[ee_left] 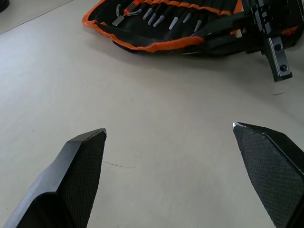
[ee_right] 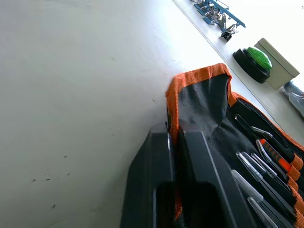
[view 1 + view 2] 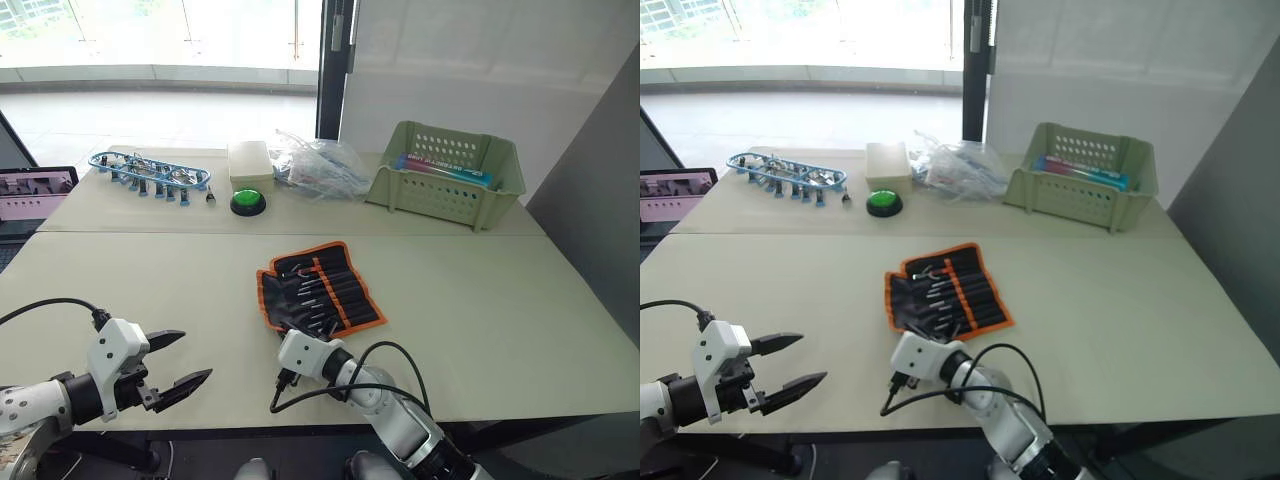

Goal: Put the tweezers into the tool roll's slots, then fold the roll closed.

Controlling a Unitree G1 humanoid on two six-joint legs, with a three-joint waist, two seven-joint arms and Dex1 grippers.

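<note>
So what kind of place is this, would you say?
Probably an office or lab workspace: pale tables pushed together by big windows, a laptop at the edge, and a green plastic basket, a green push button and an open tool roll laid out.

I see a black tool roll [image 3: 318, 288] with orange trim on my pale grey-green desk [image 3: 500, 300], beside a green button [image 3: 247, 201] and light-green latticed basket [image 3: 447, 173].

The roll [image 3: 318, 289] is laid open mid-bench [image 3: 500, 320], tweezers [image 3: 310, 290] slotted in it, with the basket [image 3: 446, 173] behind right and the blue clip hanger behind left.
</note>
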